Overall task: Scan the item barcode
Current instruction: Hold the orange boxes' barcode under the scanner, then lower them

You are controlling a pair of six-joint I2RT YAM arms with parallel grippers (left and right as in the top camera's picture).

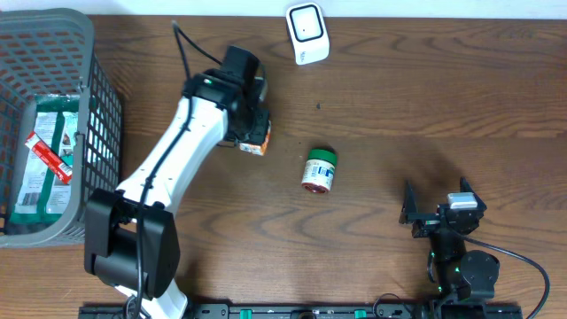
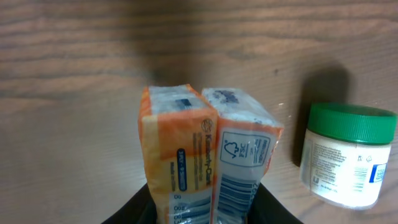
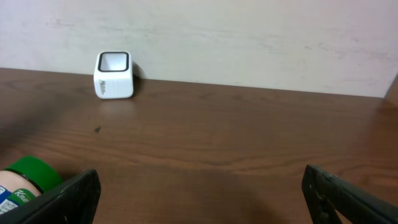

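An orange and white packet (image 2: pixel 205 143) with a barcode on its white side sits between the fingers of my left gripper (image 2: pixel 202 202), which is shut on it. From overhead, only the packet's orange end (image 1: pixel 256 142) pokes out beside the left gripper (image 1: pixel 248 133), just above the table's middle left. The white scanner (image 1: pixel 307 34) stands at the far edge, a good way beyond the packet; it also appears in the right wrist view as the scanner (image 3: pixel 113 74) against the wall. My right gripper (image 1: pixel 436 202) rests open near the front right with nothing between its fingers (image 3: pixel 56 196).
A green-lidded white jar (image 1: pixel 319 169) lies on its side just right of the held packet, also visible as the jar (image 2: pixel 348 155) and at the jar's lid (image 3: pixel 28 173). A grey plastic basket (image 1: pixel 99 97) at the far left holds a green packet (image 1: pixel 42 173) and a red bar (image 1: pixel 49 152).
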